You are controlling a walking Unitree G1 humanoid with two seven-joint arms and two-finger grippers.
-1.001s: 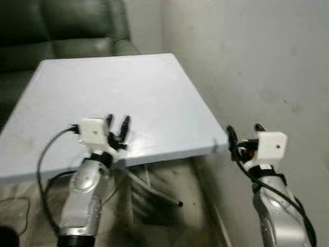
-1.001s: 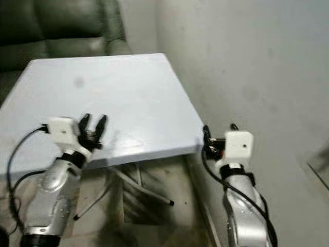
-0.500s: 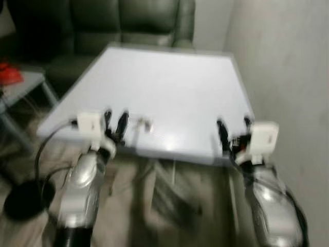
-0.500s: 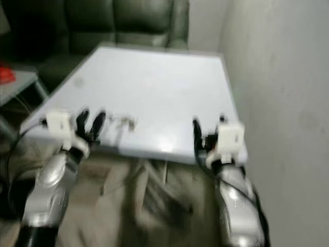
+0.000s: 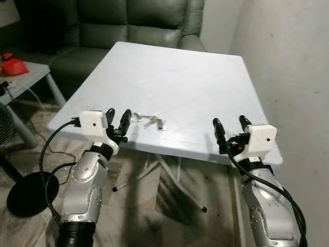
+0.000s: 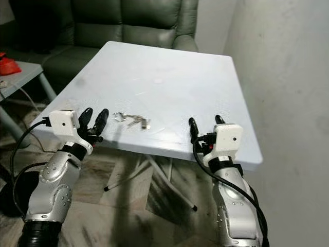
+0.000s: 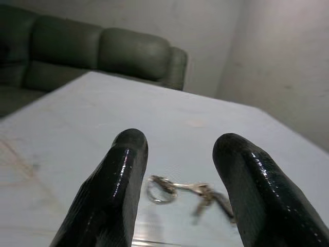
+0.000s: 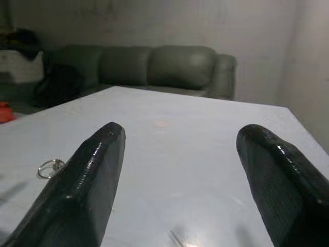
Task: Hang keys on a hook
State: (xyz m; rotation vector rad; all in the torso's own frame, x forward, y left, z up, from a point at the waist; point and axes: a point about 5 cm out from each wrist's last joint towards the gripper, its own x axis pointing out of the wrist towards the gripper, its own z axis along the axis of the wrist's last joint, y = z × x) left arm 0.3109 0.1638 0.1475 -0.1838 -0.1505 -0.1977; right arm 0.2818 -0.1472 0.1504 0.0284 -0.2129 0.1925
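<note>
While the head camera has swung round over the last second, so that the whole scene sits differently in the picture, the pale blue-white square table (image 5: 175, 77) is now seen squarely from its near edge and a small bunch of silver metal keys on a ring (image 5: 147, 121) has come into sharp view, where half a second ago it was only a blurred speck; this reads as the robot turning to face the table, not as the keys moving. They lie flat on the table close to its near edge, untouched. Both arms are raised at that edge. On the left gripper (image 5: 117, 121) the two black fingers are spread apart with nothing between them, and they point at the key ring from just beside it; the left wrist view shows the ring and keys (image 7: 190, 191) lying between and beyond the fingers. At the table's near right corner, well apart from the keys, is the right gripper (image 5: 230, 128), its fingers likewise spread and empty. A dark green leather sofa (image 5: 133, 23) stands behind the table, a bare grey wall (image 5: 288, 67) runs along the right, and no hook can be made out. In my judgement the task is at its start: the robot is lined up, and the left gripper looks best placed to reach forward and pick up the keys.
</note>
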